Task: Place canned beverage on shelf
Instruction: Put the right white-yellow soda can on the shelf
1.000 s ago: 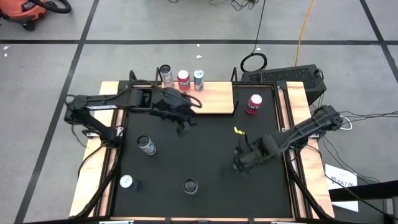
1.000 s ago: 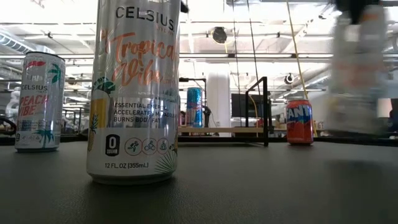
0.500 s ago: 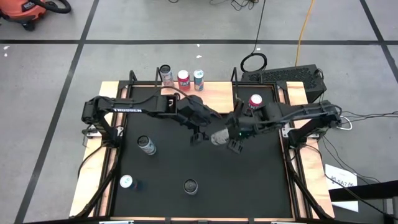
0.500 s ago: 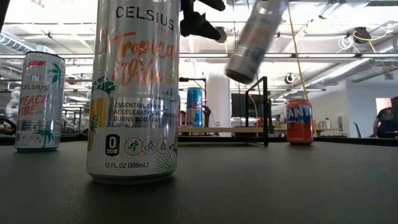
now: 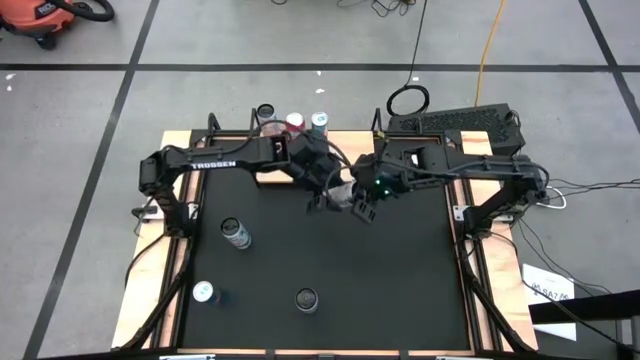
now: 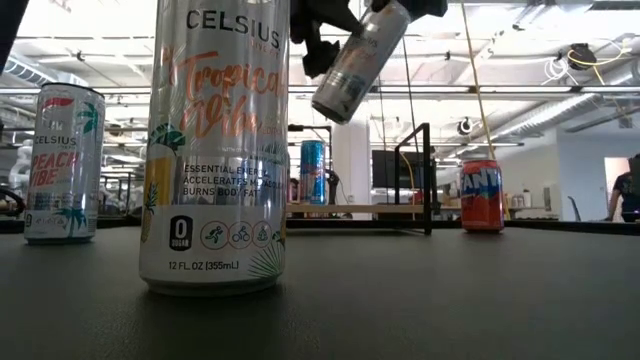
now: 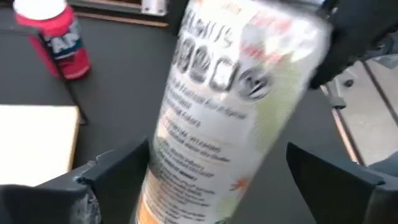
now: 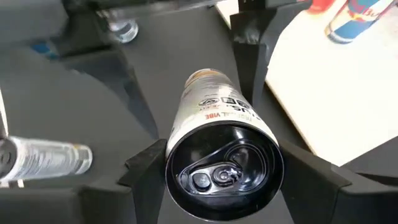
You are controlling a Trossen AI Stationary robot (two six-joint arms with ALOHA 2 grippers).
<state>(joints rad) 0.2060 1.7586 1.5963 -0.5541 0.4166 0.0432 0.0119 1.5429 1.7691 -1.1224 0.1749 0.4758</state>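
My right gripper (image 5: 362, 195) is shut on a silver can (image 5: 346, 197), which it holds tilted above the middle of the black mat; the can also shows in the low view (image 6: 358, 62). My left gripper (image 5: 326, 192) is open, with one finger on each side of the can's lower half (image 7: 230, 118). The shelf (image 5: 350, 155), a light wooden board with black posts, stands at the mat's far edge. Three cans (image 5: 295, 120) stand along its far side. My right gripper pinches the can's wall just below its top rim (image 8: 177, 155) between its two fingers, which lie across the can. The can is lifted clear and tilted, with its tab end (image 8: 224, 171) toward the wrist and its bottom end lower. I cannot tell whether my left gripper's fingers (image 7: 115, 177) touch the can.
Three more cans stand on the mat, at the left (image 5: 236, 233), near left (image 5: 203, 292) and near middle (image 5: 306, 299). A red can (image 6: 482, 195) stands to the right of the shelf's black post (image 6: 427, 180). A person shows far back in the room (image 6: 620, 195).
My right gripper has carried the silver can from the mat's near right up toward the far edge and the left, to the middle of the mat. The can has tipped from upright to slanting. My left gripper has come from beside the shelf toward the right and now stands around the can.
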